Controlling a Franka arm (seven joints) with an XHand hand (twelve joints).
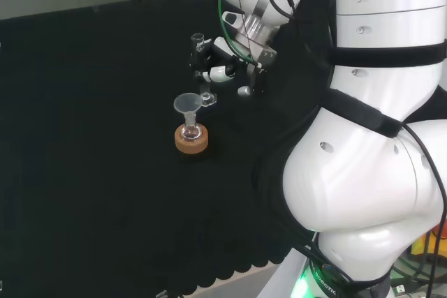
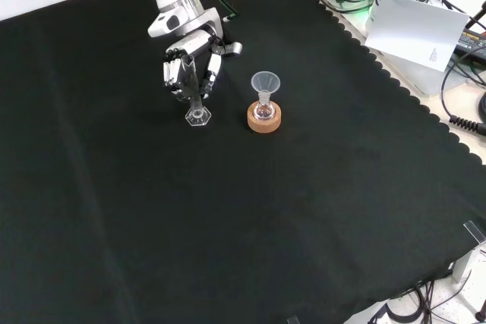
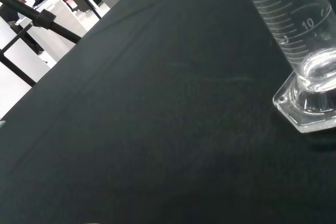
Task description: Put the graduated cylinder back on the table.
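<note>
A: What is there, biggest first?

B: One surface [image 2: 319, 210] under black cloth, then one white arm [image 1: 370, 137] at the right of the head view. After that one hand [image 2: 190, 70], one graduated cylinder [image 2: 194, 96], one cork ring [image 2: 263, 120], one small flask [image 2: 263, 111] and one clear funnel [image 2: 266, 81].

A: Take the cork ring as the landmark. Where is everything?

B: The flask sits in the ring and the funnel stands in the flask's neck. In the front view the cylinder is just left of the ring, apart from it, upright. The hand is above the cylinder's foot, up and left of the ring.

A: Is the cylinder down on the surface?

B: In the front view its hexagonal foot looks to be at the cloth, and the wrist view shows the foot [image 3: 310, 106] lying against the cloth; whether it truly rests there I cannot tell.

A: And the hand?

B: Its fingers are curled round the cylinder's upper tube, gripping it. The head view shows the same hold, the tube's top [image 1: 198, 37] poking out above the fingers
</note>
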